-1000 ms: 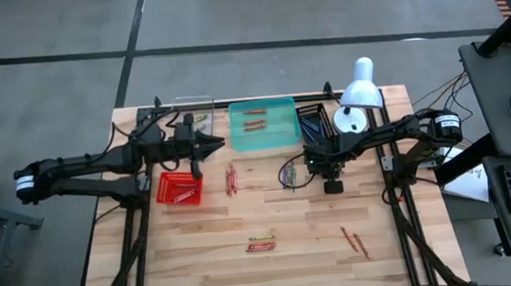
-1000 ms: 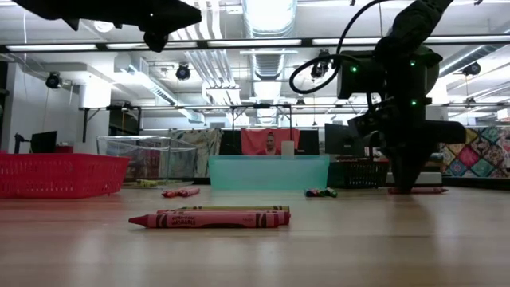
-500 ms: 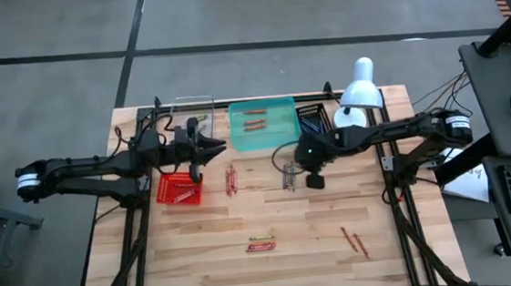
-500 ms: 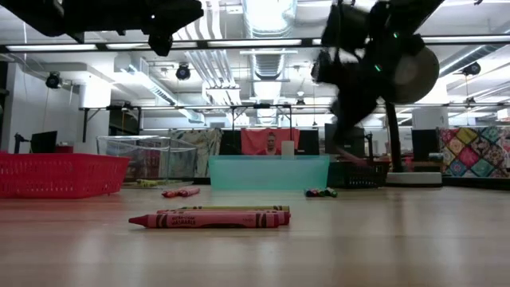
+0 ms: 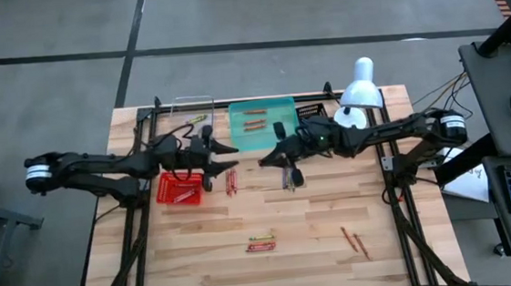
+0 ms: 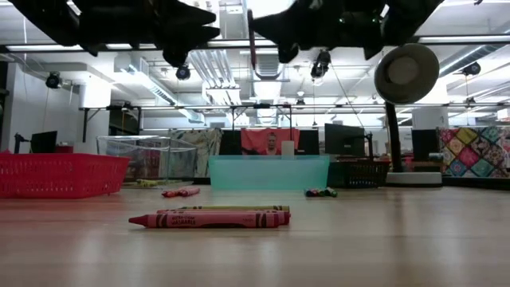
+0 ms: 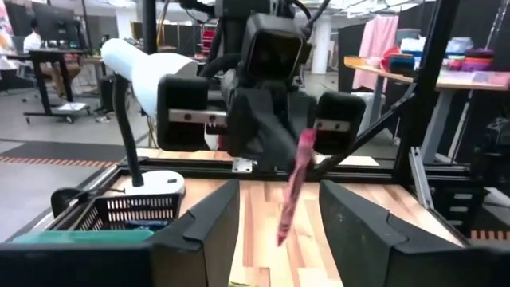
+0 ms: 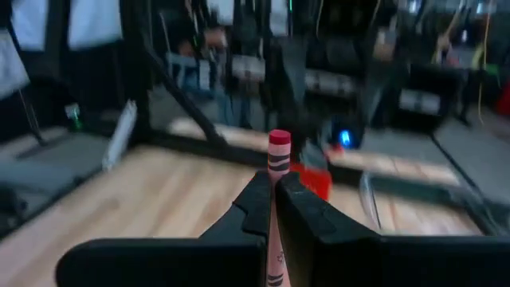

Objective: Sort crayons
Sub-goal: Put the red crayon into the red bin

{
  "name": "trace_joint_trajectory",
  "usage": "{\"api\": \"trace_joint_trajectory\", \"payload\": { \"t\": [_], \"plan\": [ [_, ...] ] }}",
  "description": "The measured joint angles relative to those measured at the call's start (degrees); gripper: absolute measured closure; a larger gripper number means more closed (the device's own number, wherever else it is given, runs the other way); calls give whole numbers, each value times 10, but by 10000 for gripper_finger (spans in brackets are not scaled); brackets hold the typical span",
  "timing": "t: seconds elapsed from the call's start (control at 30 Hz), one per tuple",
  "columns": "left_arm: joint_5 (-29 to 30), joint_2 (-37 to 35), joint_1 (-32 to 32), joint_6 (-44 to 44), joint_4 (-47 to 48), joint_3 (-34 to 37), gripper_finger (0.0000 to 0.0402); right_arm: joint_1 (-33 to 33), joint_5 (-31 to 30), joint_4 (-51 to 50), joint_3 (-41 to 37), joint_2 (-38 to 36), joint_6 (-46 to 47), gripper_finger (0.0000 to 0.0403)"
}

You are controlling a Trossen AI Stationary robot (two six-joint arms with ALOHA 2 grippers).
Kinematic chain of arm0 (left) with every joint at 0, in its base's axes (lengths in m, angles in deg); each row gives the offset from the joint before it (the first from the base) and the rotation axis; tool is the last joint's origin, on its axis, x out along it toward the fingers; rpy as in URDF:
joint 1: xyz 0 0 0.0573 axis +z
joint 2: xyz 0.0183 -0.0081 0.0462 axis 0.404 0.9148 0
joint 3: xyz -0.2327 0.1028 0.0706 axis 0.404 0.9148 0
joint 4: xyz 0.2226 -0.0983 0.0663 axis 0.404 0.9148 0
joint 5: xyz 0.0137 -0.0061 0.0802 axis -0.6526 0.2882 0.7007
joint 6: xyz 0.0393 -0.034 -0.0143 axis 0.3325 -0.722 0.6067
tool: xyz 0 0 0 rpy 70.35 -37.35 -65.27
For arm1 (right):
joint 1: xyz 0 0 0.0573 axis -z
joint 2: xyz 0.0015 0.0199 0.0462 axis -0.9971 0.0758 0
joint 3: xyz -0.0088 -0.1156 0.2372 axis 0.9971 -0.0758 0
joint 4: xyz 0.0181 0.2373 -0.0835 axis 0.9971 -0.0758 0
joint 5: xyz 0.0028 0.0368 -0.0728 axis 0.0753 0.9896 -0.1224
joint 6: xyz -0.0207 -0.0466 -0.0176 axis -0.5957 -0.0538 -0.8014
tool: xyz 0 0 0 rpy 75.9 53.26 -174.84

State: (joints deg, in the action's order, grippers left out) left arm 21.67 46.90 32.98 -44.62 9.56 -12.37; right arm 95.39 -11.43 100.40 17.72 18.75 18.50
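Observation:
My right gripper (image 5: pixel 264 161) hangs above the table's middle, pointing level toward the left edge, shut on a red crayon (image 7: pixel 291 187). My left gripper (image 7: pixel 279 231) faces it from the left, open, its fingers short of the crayon. More crayons lie flat on the table: red ones (image 5: pixel 231 179), a mixed bunch (image 5: pixel 287 177), a red pair (image 5: pixel 262 244) and orange ones (image 5: pixel 355 241). Orange crayons (image 5: pixel 254 118) lie in the teal tray (image 5: pixel 278 139). My right gripper pinches the red crayon between its two fingertips (image 8: pixel 256 203), close to the crayon's upper end (image 8: pixel 278 151). The fingers come level from the table's right and lie across the crayon. It stands nearly upright, slightly tilted, its longer part (image 7: pixel 285 215) hanging below the fingers, clear of the table.
A red mesh basket (image 5: pixel 179 189) stands under my left arm. A clear bin (image 5: pixel 194 114) and a black basket (image 5: pixel 312 117) flank the teal tray at the far edge. A white desk lamp (image 5: pixel 358 89) stands at the far right. The near half of the table holds only a few crayons.
My right gripper has risen from the table, tipped from pointing down to level, and swung toward the left edge with the red crayon lifted clear. My left gripper has sunk a little, moved toward it, and opened.

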Motion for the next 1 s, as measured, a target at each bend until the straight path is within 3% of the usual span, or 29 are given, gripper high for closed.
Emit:
{"api": "trace_joint_trajectory", "payload": {
  "t": [0.13,0.33,0.53,0.87,1.0],
  "plan": [
    [0,27,0,20,-17,0,245,0,13,82,0,29,24,394],
    [-1,73,-3,33,-46,0,247,0,9,110,1,46,38,394],
    [-85,120,-5,50,-126,0,247,0,8,110,16,55,35,394],
    [-69,177,-5,33,-210,0,248,0,7,109,28,55,30,394],
    [-69,183,-5,32,-212,0,270,0,7,108,28,55,28,394]
  ]
}}
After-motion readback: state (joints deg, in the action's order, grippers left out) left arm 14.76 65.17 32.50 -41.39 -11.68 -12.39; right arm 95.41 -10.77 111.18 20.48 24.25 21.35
